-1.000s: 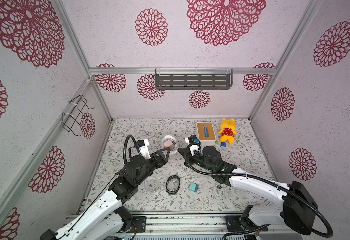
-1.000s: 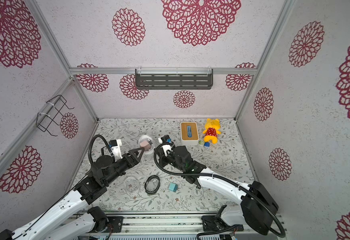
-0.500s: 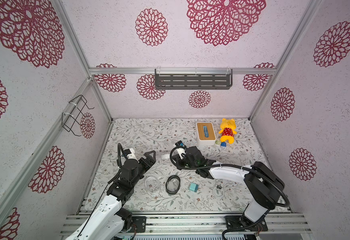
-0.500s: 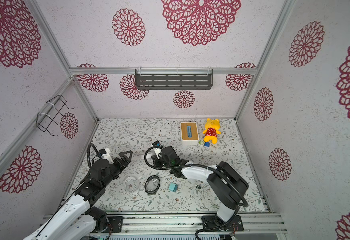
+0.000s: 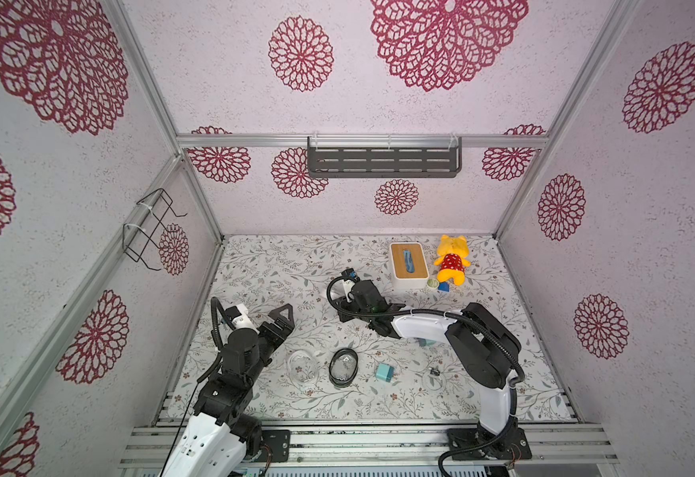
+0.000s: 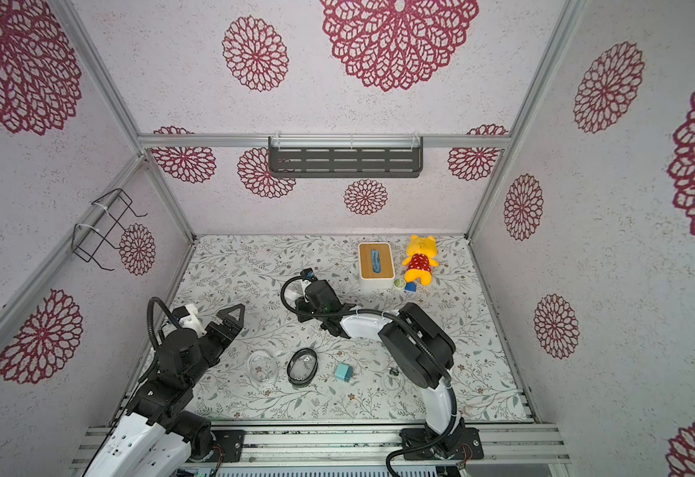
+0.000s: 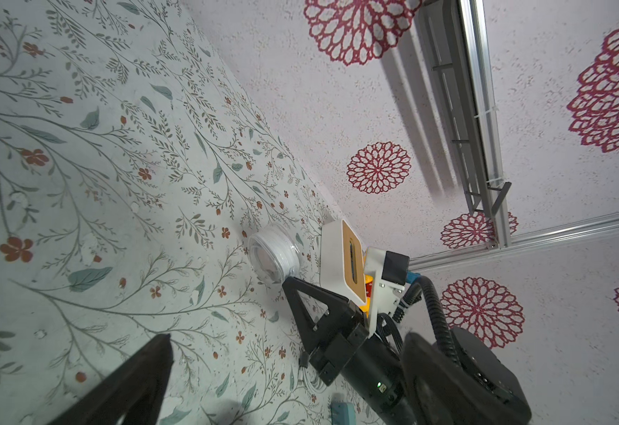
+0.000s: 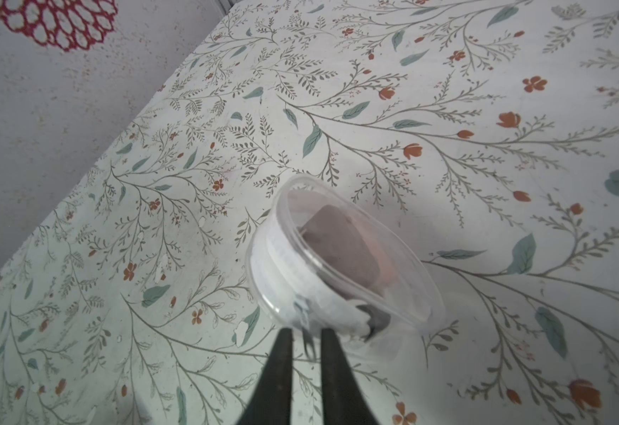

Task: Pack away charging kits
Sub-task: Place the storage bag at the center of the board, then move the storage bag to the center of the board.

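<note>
A: Where's the pink kit rn?
B: We see the tilted clear case (image 8: 416, 298) on the surface, centre of the right wrist view, w/ the pink charger (image 8: 341, 257) + white cable (image 8: 269, 250) inside.
A: Right gripper (image 8: 306, 331)?
B: Narrow gap, tips at the case rim. We can't tell if it's pinching.
A: Left gripper (image 5: 284, 321)?
B: Spread wide, holding nothing, lower left in both top views.
A: Other kits?
B: Lower centre in both top views: second clear case (image 5: 302, 367), dark-rimmed case (image 5: 343, 367) just beside it, then a teal charger (image 5: 385, 371), then a loose coiled cable (image 5: 432, 378) further right.
</note>
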